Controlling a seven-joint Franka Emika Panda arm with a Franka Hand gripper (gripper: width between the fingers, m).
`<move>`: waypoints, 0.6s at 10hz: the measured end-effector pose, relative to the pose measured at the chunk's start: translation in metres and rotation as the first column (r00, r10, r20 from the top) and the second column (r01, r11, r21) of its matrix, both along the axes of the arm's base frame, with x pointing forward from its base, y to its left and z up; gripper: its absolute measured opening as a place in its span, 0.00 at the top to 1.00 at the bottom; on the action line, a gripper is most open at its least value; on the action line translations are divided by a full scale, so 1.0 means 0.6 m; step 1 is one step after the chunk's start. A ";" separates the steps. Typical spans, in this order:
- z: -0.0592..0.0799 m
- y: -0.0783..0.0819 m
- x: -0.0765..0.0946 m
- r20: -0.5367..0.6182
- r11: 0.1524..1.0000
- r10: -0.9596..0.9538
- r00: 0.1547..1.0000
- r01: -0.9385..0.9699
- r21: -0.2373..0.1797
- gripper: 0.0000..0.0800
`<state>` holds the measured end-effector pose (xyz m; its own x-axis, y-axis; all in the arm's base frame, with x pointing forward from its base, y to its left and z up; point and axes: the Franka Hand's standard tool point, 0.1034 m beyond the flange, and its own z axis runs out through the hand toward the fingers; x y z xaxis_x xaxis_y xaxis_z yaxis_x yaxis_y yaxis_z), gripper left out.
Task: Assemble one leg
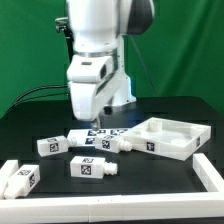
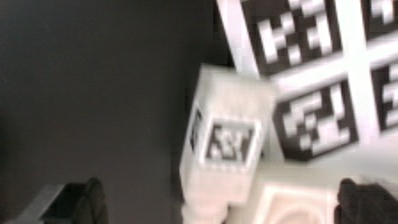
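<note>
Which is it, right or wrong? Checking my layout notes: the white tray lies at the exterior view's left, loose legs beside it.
Wrong side: the exterior view shows the white tray at its right, loose legs beside it.

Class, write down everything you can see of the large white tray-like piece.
The tray is a large, square, shallow white piece, plastic by its look, with raised walls round a flat floor and a black-and-white tag on its near wall. It lies flat, open side up, on the black table at the exterior view's right. A leg lies close beside it; contact is unclear.
</note>
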<state>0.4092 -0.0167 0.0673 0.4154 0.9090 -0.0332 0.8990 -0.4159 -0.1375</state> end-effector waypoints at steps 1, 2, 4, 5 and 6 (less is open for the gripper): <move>-0.005 0.029 0.006 -0.003 0.997 -0.071 0.997 0.071 -0.007 0.19; -0.007 0.046 0.018 -0.013 0.991 -0.134 0.991 0.134 -0.002 0.19; -0.007 0.047 0.028 -0.014 0.989 -0.150 0.989 0.150 0.005 0.19; -0.009 0.047 0.026 -0.017 0.989 -0.150 0.988 0.151 0.005 0.19; -0.009 0.047 0.025 -0.017 0.989 -0.150 0.988 0.151 0.005 0.19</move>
<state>0.4244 0.0114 0.0616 0.5469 0.8364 -0.0356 0.8238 -0.5452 -0.1553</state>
